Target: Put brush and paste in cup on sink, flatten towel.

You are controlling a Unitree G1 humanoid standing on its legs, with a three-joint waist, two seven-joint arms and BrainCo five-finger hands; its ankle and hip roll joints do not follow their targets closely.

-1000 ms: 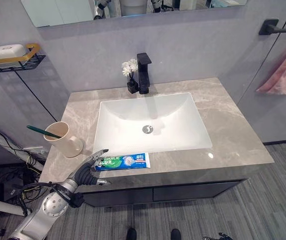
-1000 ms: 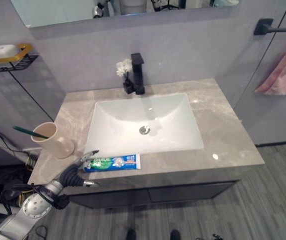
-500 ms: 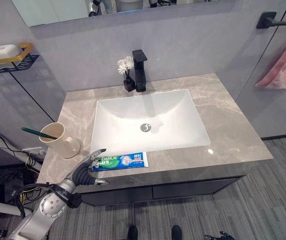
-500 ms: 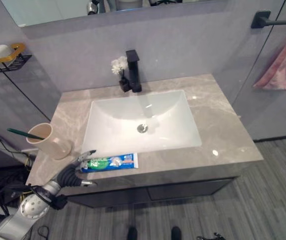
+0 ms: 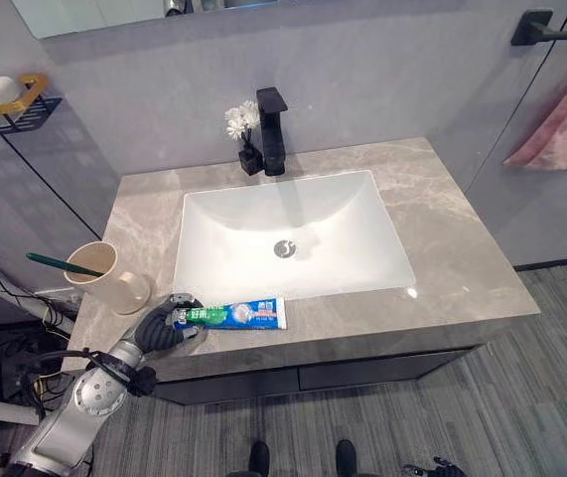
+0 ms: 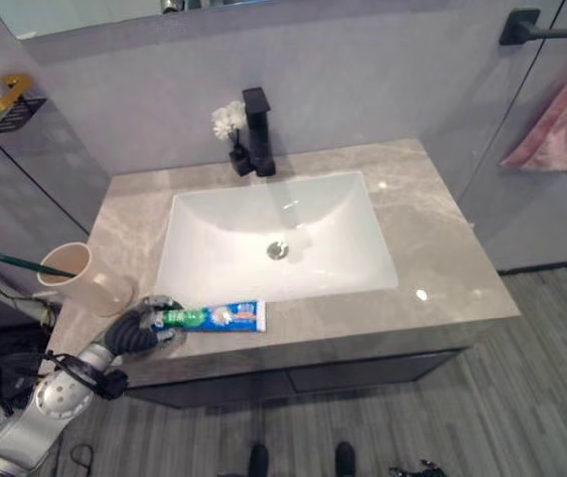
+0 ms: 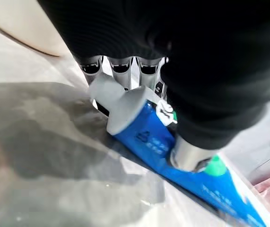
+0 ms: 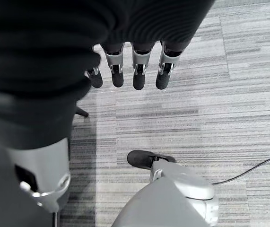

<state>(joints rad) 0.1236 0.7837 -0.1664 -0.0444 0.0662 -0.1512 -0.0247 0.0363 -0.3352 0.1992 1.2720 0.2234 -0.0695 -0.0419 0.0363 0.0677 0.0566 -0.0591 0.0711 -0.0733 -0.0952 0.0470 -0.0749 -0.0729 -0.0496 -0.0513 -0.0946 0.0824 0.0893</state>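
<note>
A blue and green toothpaste tube (image 5: 235, 315) lies on the grey marble counter (image 5: 462, 268) in front of the white basin (image 5: 293, 238). My left hand (image 5: 158, 326) is on the tube's left end, fingers (image 7: 120, 66) curled over it and the thumb pressing on the tube (image 7: 146, 137) from the other side. To the left stands a beige cup (image 5: 101, 278) with a green toothbrush (image 5: 57, 263) sticking out of it. A pink towel (image 5: 564, 127) hangs bunched at the far right. My right hand (image 8: 138, 71) hangs over the floor with straight fingers, holding nothing.
A black tap (image 5: 271, 142) and a small vase of white flowers (image 5: 236, 123) stand behind the basin. A gold wall shelf (image 5: 5, 102) with a soap bar is up on the left. A black towel bar (image 5: 541, 30) is on the right wall.
My left hand has come forward onto the tube's left end and its fingers have curled round it. The head camera has shifted a little.
</note>
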